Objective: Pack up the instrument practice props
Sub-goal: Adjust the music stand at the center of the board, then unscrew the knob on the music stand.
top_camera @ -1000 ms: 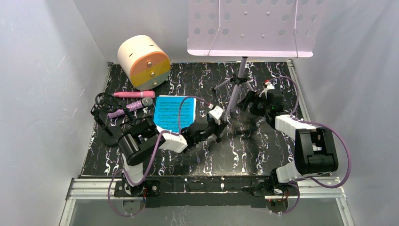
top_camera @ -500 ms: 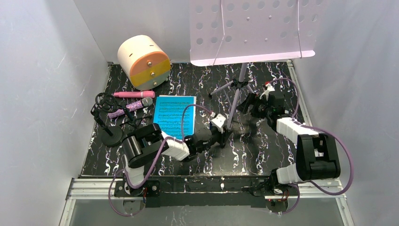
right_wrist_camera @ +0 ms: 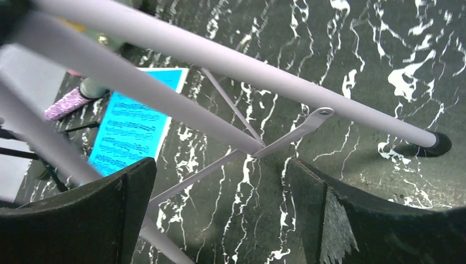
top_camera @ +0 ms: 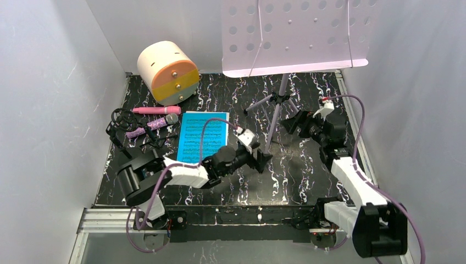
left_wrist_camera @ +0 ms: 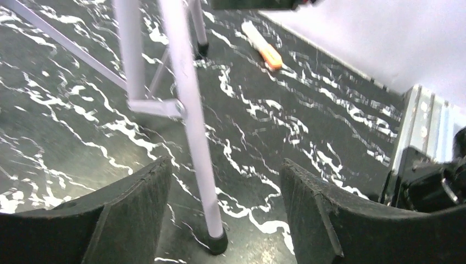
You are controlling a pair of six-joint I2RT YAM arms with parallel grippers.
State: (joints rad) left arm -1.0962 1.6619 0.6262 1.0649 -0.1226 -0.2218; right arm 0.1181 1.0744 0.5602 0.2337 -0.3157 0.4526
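Note:
The lilac perforated music rack [top_camera: 297, 33] stands on its tripod legs [top_camera: 277, 107] at the back of the mat. My left gripper [top_camera: 264, 159] [left_wrist_camera: 225, 209] is open, and one lilac leg [left_wrist_camera: 189, 137] with a black foot stands between its fingers, touching neither. My right gripper [top_camera: 291, 122] [right_wrist_camera: 222, 209] is open just right of the legs, and a thin brace [right_wrist_camera: 192, 176] crosses between its fingers. A blue sheet-music page [top_camera: 203, 136] [right_wrist_camera: 132, 132] lies flat at centre left. The pink microphone [top_camera: 149, 110], purple microphone [top_camera: 154, 125] [right_wrist_camera: 68, 102] and black mic tripods [top_camera: 123, 129] lie at the left.
A cream cylinder box [top_camera: 167, 71] with an orange-grey face lies at the back left. A small white and orange stick [left_wrist_camera: 264, 47] lies near the mat's far edge. White walls close in the left, back and right sides.
My left gripper has opened and let go of the tripod leg, and its arm has stretched out higher. The right arm has risen and turned a little. The rack shifted slightly.

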